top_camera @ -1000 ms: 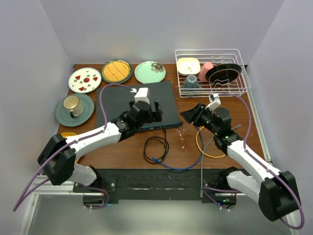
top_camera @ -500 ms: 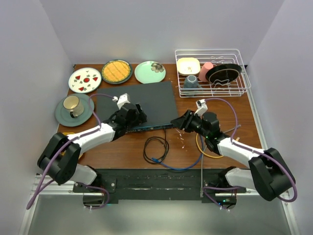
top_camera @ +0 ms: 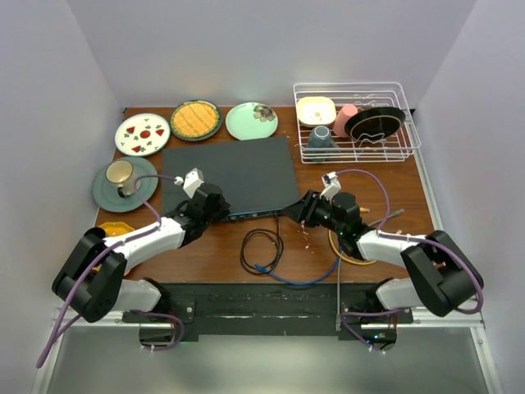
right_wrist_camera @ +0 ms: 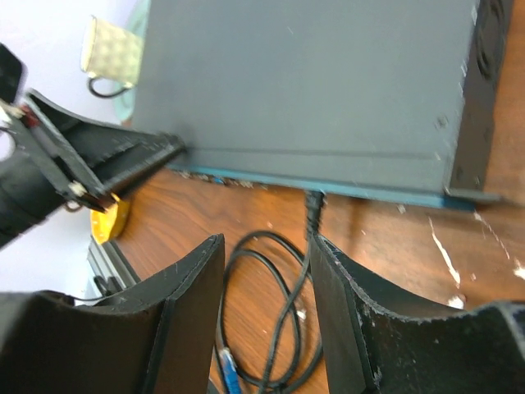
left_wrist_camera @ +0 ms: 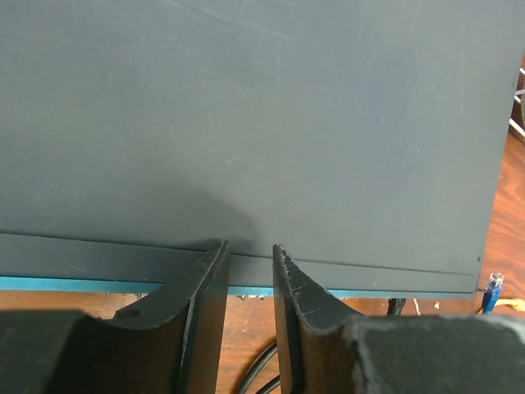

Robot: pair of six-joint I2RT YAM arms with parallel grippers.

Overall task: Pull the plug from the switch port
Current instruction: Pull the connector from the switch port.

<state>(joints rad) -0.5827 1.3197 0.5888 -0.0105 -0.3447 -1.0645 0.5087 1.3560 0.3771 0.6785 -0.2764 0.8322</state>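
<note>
The switch [top_camera: 234, 168] is a flat dark-grey box with a thin blue front edge [right_wrist_camera: 328, 187]. A black plug [right_wrist_camera: 314, 207] sits in a port on that edge, and its black cable [top_camera: 262, 246] coils on the table in front. My right gripper [right_wrist_camera: 262, 246] is open and low in front of the switch. The plug lies just beyond its right fingertip, untouched, and the cable runs between the fingers. My left gripper [left_wrist_camera: 248, 250] is at the switch's front edge towards the left. Its fingers stand a narrow gap apart with nothing between them.
Three plates [top_camera: 195, 120] and a cup on a saucer [top_camera: 123, 176] stand at the back left. A wire dish rack [top_camera: 357, 123] with crockery is at the back right. A yellow cable loop [top_camera: 349, 250] lies under my right arm. A yellow object [top_camera: 115, 228] sits by the left arm.
My left gripper slid left and toward the front, off the switch top to its front edge, and its jaws narrowed. My right gripper moved left and lower, toward the plug.
</note>
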